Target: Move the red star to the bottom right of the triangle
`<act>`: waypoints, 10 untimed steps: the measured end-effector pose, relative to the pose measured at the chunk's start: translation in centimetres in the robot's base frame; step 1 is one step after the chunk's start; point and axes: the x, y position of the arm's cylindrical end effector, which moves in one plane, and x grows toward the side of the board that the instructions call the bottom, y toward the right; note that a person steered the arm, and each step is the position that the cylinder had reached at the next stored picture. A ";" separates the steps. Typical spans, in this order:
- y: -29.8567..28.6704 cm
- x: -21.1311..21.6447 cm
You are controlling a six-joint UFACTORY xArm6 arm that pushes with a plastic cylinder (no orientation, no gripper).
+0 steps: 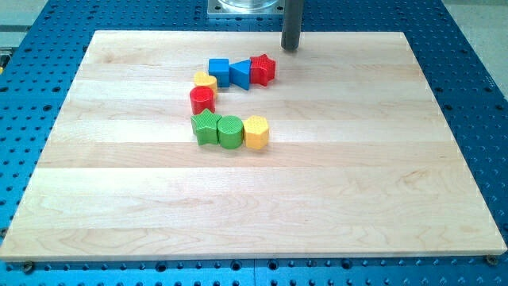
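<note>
The red star (263, 69) lies near the top middle of the wooden board (254, 199), touching the right side of the blue triangle (240, 74). A blue cube (219, 71) sits against the triangle's left side. My tip (290, 48) stands at the board's top edge, above and to the right of the red star, a short gap away and touching no block.
A yellow block (205, 81) and a red cylinder (202, 99) sit below and left of the blue cube. Lower down, a green star (207, 127), a green cylinder (230, 131) and a yellow hexagon (256, 132) form a row. A blue perforated table (476, 95) surrounds the board.
</note>
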 end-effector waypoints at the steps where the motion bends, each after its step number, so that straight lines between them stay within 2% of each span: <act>1: 0.0 0.0; 4: 0.8 -0.9; 6: -2.3 3.7; 7: -2.8 8.3; 8: -3.9 10.0; 9: -3.9 8.4; 10: -4.0 4.2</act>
